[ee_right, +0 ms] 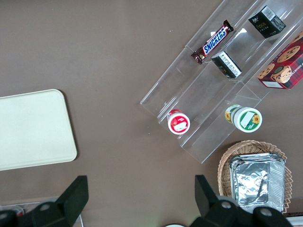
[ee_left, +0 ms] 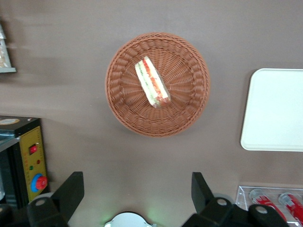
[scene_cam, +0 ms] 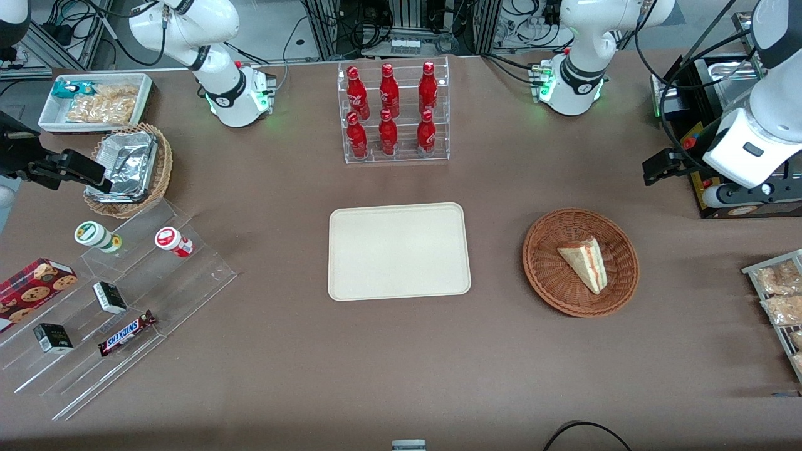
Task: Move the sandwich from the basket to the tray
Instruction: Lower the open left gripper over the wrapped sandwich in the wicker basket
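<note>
The sandwich [scene_cam: 586, 263] [ee_left: 152, 82], a pale wedge with red, orange and green layers, lies in the round reddish-brown basket [scene_cam: 540, 275] [ee_left: 120, 101]. Nothing lies on the cream tray [scene_cam: 399, 250] [ee_left: 277, 109] [ee_right: 33, 127], which sits at the table's middle beside the basket, toward the parked arm. My gripper [scene_cam: 659, 168] [ee_left: 136, 191] hangs high over the table, farther from the front camera than the basket and toward the working arm's end. It is open, and only bare tablecloth and the white base of an arm show between its black fingers [ee_left: 71, 189].
A black control box with a red button [ee_left: 34, 165] [scene_cam: 720, 194] stands close to the gripper. A clear rack of red bottles [scene_cam: 391, 113] stands farther from the front camera than the tray. Snack bags [scene_cam: 780, 294] lie at the working arm's end; a stepped acrylic shelf [scene_cam: 125, 300] and a foil-lined basket [scene_cam: 128, 166] stand at the parked arm's.
</note>
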`<move>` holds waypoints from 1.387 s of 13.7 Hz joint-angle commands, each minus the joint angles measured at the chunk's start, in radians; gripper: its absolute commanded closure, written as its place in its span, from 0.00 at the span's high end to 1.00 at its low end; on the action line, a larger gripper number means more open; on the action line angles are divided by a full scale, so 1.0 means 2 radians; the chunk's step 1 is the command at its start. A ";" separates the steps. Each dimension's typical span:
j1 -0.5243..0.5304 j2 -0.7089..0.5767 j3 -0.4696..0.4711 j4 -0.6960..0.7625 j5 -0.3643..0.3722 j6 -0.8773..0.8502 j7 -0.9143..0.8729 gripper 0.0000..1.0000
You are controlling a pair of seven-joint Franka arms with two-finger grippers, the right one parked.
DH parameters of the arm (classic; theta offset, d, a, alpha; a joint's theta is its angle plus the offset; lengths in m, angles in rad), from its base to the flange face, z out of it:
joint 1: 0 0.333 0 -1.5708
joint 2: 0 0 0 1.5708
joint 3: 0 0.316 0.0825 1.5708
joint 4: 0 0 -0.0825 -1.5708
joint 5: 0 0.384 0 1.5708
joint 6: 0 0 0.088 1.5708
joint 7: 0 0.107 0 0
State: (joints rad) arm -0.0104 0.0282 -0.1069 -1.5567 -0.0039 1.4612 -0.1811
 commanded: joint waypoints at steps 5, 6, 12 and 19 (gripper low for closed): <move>0.005 0.005 -0.001 -0.015 -0.006 0.000 0.007 1.00; 0.005 0.008 -0.001 -0.032 -0.006 0.005 0.008 1.00; 0.004 0.031 -0.001 -0.137 -0.003 0.112 0.008 1.00; 0.002 0.074 -0.001 -0.234 -0.002 0.280 0.006 1.00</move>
State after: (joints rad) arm -0.0102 0.1655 -0.1047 -1.9792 -0.0088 1.9453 -0.1794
